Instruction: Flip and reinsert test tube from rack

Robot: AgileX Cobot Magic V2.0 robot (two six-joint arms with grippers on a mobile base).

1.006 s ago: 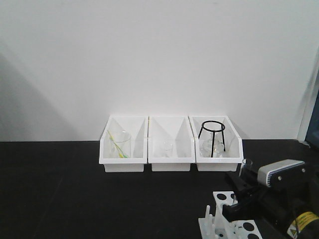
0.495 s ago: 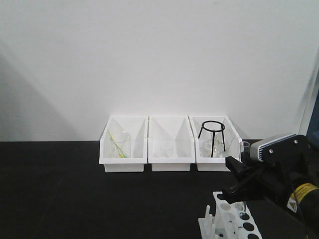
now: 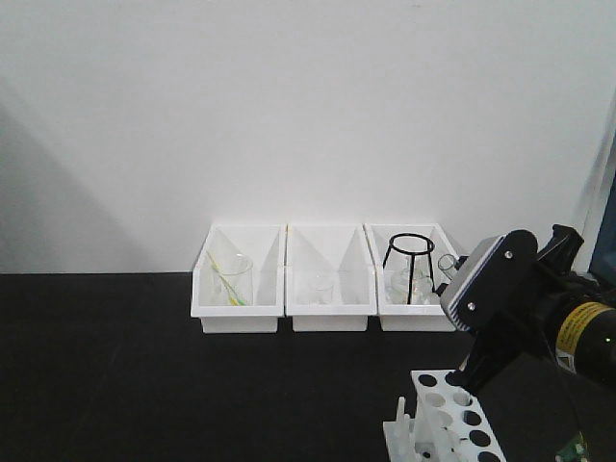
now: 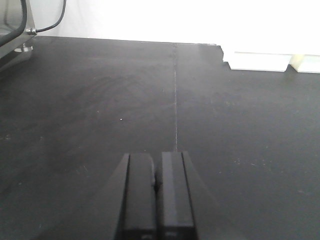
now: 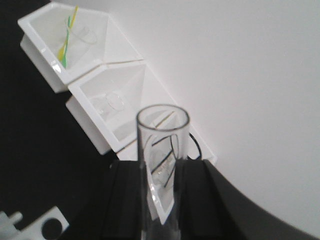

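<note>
Right gripper point(image 5: 161, 200) clamped on test tube point(image 5: 163, 135), mouth at frame centre — rack point(image 3: 449, 414) at lower left. Left gripper point(image 4: 157, 192) — fingers pressed together, empty.

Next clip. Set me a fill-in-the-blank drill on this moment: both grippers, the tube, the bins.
1. The right gripper has its jaws ____ on the test tube.
2. The left gripper, jaws together, holds ____ above the black table.
3. The black wire stand sits in the ____ of the three white bins.

Missing words: shut; nothing; rightmost.
</note>
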